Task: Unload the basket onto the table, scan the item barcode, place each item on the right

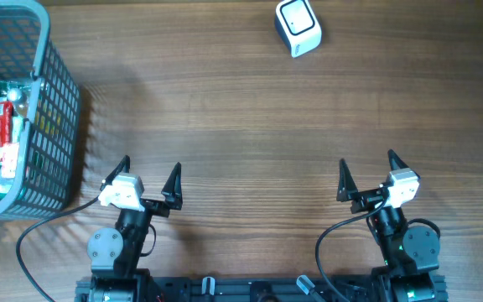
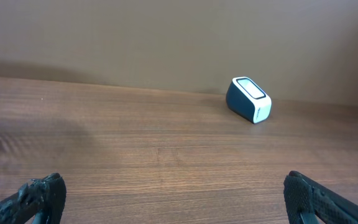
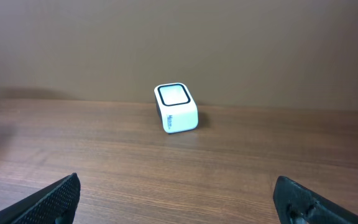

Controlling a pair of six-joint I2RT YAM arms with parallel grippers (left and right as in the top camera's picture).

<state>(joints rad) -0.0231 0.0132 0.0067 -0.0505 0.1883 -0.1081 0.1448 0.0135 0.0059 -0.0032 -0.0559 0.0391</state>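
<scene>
A white and dark blue barcode scanner [image 1: 297, 27] stands at the far side of the wooden table, also in the left wrist view as the scanner [image 2: 248, 99] and in the right wrist view as the scanner [image 3: 176, 107]. The item [image 1: 2, 134], a clear packet with red and white print, lies inside the grey-blue basket [image 1: 53, 101] at the far left. My left gripper [image 1: 149, 177] sits open near the front edge, nothing between its fingers [image 2: 45, 196]. My right gripper [image 1: 367, 170] is open too, with empty fingers [image 3: 58, 198].
The basket's mesh wall stands just left of the left arm. Cables [image 1: 32, 243] trail along the front edge by both arm bases. Bare wood lies between the grippers and the scanner.
</scene>
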